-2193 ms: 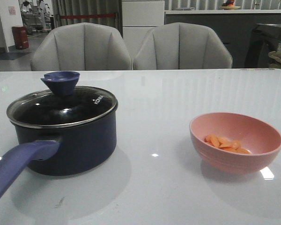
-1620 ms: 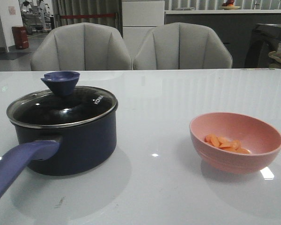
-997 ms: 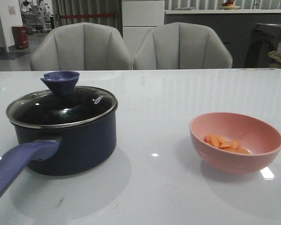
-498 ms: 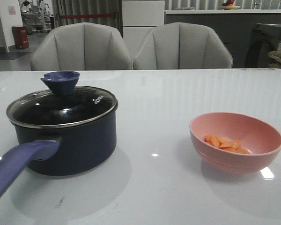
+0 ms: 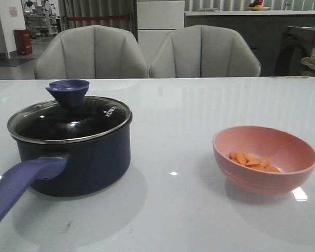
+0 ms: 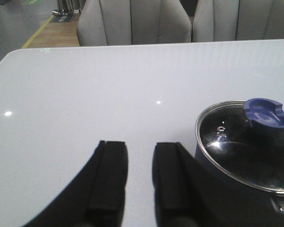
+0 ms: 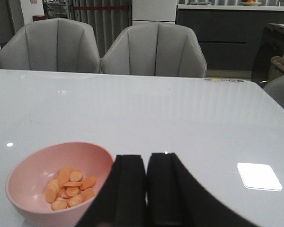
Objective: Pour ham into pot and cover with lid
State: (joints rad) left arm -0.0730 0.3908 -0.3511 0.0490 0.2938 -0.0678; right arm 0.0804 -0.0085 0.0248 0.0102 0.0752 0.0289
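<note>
Room: two grey chairs (image 5: 147, 52) behind our white counter (image 5: 189, 105).
Left hand (image 6: 141, 177): slightly parted, empty, beside the pot (image 5: 76, 157).
Right hand (image 7: 146, 189): nearly closed, empty, near the bowl (image 7: 57, 182).
Lid (image 5: 68, 118): on the pot; we must lift it first.
Ham (image 5: 253, 161): in the bowl, unpoured.

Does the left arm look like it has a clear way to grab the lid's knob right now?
Probably yes. The left gripper is open and empty beside the pot, and nothing stands between it and the lid or its knob, which sticks up uncovered.
</note>
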